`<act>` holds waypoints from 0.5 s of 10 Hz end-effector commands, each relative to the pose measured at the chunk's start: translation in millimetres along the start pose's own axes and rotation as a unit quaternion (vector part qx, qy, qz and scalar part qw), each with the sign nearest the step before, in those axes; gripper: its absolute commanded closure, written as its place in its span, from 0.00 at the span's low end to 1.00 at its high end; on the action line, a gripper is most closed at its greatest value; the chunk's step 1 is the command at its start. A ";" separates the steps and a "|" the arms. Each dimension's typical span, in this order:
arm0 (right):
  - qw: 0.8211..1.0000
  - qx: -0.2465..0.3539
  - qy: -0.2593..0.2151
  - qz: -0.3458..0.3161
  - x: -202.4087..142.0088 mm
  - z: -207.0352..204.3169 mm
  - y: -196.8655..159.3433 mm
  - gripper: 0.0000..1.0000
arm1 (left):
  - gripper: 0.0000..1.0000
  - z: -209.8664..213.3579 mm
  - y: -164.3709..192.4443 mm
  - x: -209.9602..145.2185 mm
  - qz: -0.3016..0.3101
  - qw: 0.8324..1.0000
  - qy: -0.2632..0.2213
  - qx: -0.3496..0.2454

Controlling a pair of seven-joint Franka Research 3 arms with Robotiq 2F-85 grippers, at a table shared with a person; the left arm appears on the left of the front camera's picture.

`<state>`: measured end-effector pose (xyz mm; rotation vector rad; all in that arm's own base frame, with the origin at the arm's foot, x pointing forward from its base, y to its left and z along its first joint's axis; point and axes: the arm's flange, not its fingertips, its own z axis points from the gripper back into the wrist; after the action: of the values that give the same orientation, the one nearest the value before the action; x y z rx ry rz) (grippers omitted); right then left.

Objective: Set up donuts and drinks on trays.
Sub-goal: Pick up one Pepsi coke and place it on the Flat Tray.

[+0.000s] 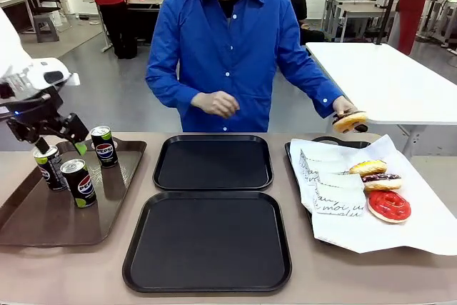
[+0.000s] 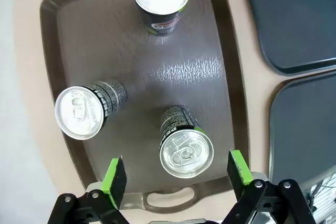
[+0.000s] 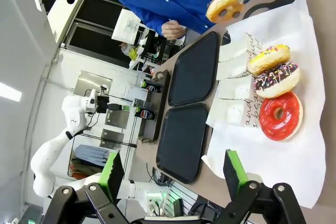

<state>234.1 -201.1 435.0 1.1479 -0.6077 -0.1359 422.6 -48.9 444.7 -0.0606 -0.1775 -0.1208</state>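
Over the glossy brown tray [image 2: 52, 11] my left pincer [image 2: 178, 174] gaped wide above three slim black cans [image 2: 186, 153]; both square black trays [image 1: 213, 164] lay bare, frosted ring donuts [image 1: 389, 206] unplaced.

"PEPSI" is printed on the cans [image 1: 105, 146] at left. The black script on the sleeves [image 1: 335, 201] at right is too small to read.

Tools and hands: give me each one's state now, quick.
Left tool: open, empty, over a can.
Right tool: open, empty.
Person's outstretched hand: holding a donut.
Person's other hand: curled, empty.
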 end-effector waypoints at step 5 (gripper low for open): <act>1.000 0.009 -0.005 0.006 0.4 1.0 -1.1 0.00 | 0.00 -15.0 -8.7 1.3 -0.007 1.000 0.018 0.016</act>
<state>234.1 -201.1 435.0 1.1479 -0.6077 -0.1359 424.1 -62.0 430.5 -0.0297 -0.1365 -0.1361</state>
